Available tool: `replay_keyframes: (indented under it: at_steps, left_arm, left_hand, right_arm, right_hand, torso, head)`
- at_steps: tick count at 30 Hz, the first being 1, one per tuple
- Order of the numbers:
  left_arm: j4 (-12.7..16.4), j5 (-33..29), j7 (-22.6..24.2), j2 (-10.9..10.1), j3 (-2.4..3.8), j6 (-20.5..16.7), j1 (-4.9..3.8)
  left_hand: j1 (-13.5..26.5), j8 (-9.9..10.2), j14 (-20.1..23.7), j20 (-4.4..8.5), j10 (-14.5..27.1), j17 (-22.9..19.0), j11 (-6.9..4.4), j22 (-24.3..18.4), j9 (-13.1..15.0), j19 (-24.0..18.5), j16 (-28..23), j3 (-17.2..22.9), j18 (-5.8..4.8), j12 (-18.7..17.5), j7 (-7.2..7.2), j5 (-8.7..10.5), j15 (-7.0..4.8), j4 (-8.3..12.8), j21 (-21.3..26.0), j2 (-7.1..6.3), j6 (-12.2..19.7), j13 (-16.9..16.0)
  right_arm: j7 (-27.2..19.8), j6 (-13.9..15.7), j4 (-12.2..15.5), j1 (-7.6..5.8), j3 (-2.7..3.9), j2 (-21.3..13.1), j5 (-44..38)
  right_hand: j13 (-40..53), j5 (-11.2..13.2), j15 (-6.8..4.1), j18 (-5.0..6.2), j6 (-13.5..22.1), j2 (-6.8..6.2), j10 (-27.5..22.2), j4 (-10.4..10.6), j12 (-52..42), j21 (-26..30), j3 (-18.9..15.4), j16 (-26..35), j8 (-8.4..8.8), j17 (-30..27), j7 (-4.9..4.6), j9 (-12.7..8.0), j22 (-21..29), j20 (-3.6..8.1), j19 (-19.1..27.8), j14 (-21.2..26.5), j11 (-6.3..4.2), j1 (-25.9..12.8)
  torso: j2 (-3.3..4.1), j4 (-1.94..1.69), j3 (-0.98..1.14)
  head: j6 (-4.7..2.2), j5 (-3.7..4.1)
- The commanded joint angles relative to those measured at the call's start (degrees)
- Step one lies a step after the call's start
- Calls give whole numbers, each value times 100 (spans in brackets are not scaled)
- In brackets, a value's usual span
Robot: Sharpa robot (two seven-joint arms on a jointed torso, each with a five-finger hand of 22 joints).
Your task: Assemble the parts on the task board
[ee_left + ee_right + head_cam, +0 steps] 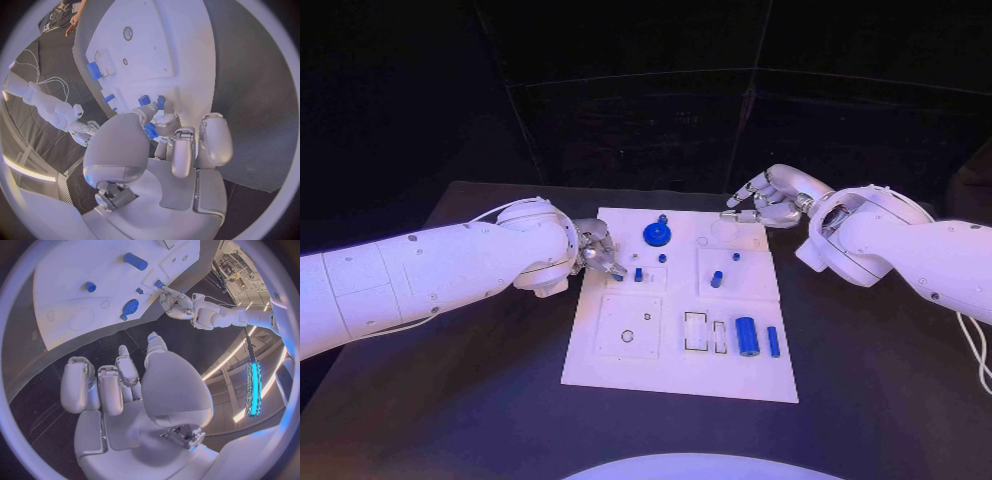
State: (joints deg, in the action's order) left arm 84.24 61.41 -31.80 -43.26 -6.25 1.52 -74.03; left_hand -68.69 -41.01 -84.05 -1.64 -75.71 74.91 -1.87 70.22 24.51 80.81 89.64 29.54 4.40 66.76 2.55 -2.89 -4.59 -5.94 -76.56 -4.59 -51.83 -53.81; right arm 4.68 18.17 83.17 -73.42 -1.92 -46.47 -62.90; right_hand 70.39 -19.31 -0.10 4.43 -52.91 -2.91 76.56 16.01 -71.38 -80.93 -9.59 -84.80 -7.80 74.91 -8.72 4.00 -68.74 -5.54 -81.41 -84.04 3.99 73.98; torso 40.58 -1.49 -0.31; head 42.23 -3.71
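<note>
The white task board (678,350) lies mid-table. My left hand (600,250) hovers over its left edge and pinches a small blue part (150,131) between thumb and a finger, just above two short blue pegs (638,274) standing in the board. My right hand (762,203) hangs over the board's far right corner, fingers loosely bent and holding nothing (125,390). A round blue gear-like part (656,235) sits near the far edge. Two more pegs (717,279) stand right of centre. A blue cylinder (747,337) and a blue bar (773,341) lie at the near right.
The board has an outlined square with a small hole (629,336) at its near left and empty rectangular slots (695,331) beside the cylinder. The black table (473,400) spreads around the board on all sides.
</note>
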Motion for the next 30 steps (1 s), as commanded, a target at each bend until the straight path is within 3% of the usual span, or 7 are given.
replay_keyframes:
  at_steps: [1,10,24,30]
  left_arm:
    - [-19,16,9,25,-14,69,16]
    - [-83,16,16,91,-15,144,15]
    - [-190,16,-10,157,-15,170,15]
    - [-250,16,-25,203,-15,155,15]
  left_hand:
    - [127,-46,-595,3,-53,1509,1,12,24,43,36,806,-2,34,-36,-24,-26,753,-35,-51,-43,-26]
    - [546,-145,-595,40,-115,1509,-58,80,61,75,36,741,-16,114,-115,-21,-71,589,-70,-190,-154,-126]
    - [895,-225,-595,72,-165,1509,-92,157,95,112,36,629,-31,175,-156,-22,-102,420,-116,-231,-244,-204]
    - [1199,-288,-595,82,-185,1509,-97,179,128,121,36,298,-36,205,-164,-15,-109,224,-122,-264,-290,-231]
  right_arm:
    - [-46,25,9,-10,3,0,9]
    - [-48,28,7,-10,3,7,14]
    - [-54,33,4,-10,3,14,18]
    - [-62,41,2,-10,3,19,21]
  right_hand:
    - [-6,-38,-47,-30,30,41,-25,19,0,24,2,37,-21,524,-15,-2,5,9,50,-377,-8,-9]
    - [-6,-38,-47,-30,30,41,-25,19,0,24,2,37,-21,524,-15,-2,5,9,50,-377,-8,-9]
    - [-11,-43,-48,-27,29,50,-29,18,3,31,-4,44,-25,512,-14,-2,19,9,55,-375,-9,0]
    - [-17,-43,-48,-24,29,50,-33,18,8,39,-5,46,-26,508,-14,-2,38,9,63,-374,-9,1]
  torso:
    - [1,-1,-2]
    - [2,5,-2]
    - [1,-1,-2]
    - [1,5,6]
  head:
    - [-1,5]
    - [20,2]
    - [48,15]
    - [54,8]
